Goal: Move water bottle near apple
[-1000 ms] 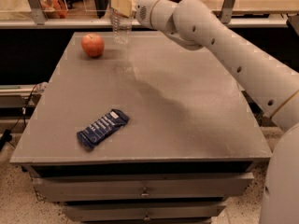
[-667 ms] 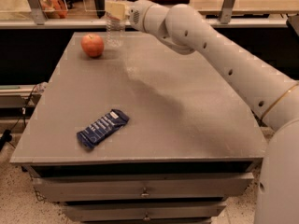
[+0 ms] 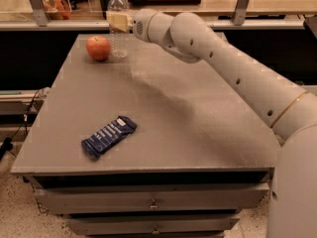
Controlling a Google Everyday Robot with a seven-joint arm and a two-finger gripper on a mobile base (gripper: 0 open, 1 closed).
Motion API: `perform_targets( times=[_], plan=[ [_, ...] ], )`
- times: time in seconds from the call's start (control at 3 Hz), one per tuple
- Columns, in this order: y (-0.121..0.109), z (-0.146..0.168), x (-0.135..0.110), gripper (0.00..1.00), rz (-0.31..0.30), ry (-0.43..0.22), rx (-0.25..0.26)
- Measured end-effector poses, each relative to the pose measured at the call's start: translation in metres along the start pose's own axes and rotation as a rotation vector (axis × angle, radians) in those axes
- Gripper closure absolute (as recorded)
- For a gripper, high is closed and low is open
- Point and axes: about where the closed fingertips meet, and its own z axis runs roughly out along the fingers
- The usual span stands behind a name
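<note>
The water bottle (image 3: 118, 33) is clear with a white cap and stands upright at the table's far left, its base on or just above the surface. The red-orange apple (image 3: 98, 47) sits just to its left, a small gap between them. My gripper (image 3: 118, 21) reaches in from the right on the white arm and is shut on the water bottle at its upper body, the pale fingers (image 3: 119, 22) across the bottle.
A flat dark blue snack wrapper (image 3: 108, 136) lies near the grey table's (image 3: 198, 133) front left. My white arm crosses the table's right side. A shelf with a glass panel and clutter runs behind the table. Drawers sit below the front edge.
My gripper has carried the water bottle leftward and slightly toward the apple; the bottle now stands close beside it. The apple and the wrapper have not moved.
</note>
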Motion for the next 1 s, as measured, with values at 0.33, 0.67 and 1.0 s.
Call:
perform_targets(
  times=[0.33,0.67,1.0],
  plan=[
    [-0.0005,0.0023,0.0087,0.82,-0.043,0.023,-0.013],
    [-0.0014,0.0035,0.0127,0.58,-0.075,0.039,-0.03],
    [-0.0027,0.0044,0.0147,0.27,-0.099,0.054,-0.049]
  ],
)
